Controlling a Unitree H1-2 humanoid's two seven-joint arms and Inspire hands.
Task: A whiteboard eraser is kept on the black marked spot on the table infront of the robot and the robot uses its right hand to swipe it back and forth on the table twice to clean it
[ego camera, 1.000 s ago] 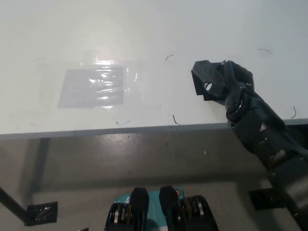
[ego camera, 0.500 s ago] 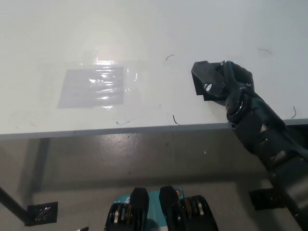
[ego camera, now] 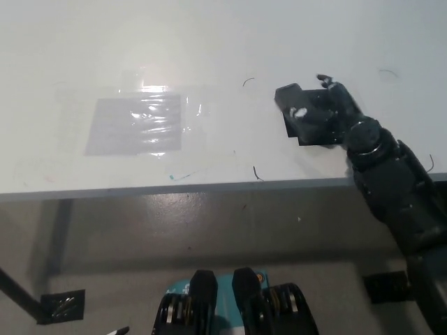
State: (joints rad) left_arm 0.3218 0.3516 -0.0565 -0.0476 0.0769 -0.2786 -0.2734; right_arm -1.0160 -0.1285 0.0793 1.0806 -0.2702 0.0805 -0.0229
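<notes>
Head view shows the black right hand (ego camera: 328, 115) reaching over the white desk (ego camera: 209, 42) from the lower right, its fingers (ego camera: 334, 91) opening and coming off the whiteboard eraser (ego camera: 292, 105). The eraser is a dark block lying flat on the desk beneath the fingers, sticking out past them toward picture left; its far end points up and to the left, and its long axis seems to run along the line of the forearm, though the hand hides most of it. A taped grey patch (ego camera: 134, 124) under shiny clear film lies well to the left of the fingers. Small dark pen marks (ego camera: 256, 174) sit on the desk below and left of the fingers, near the desk's front edge.
</notes>
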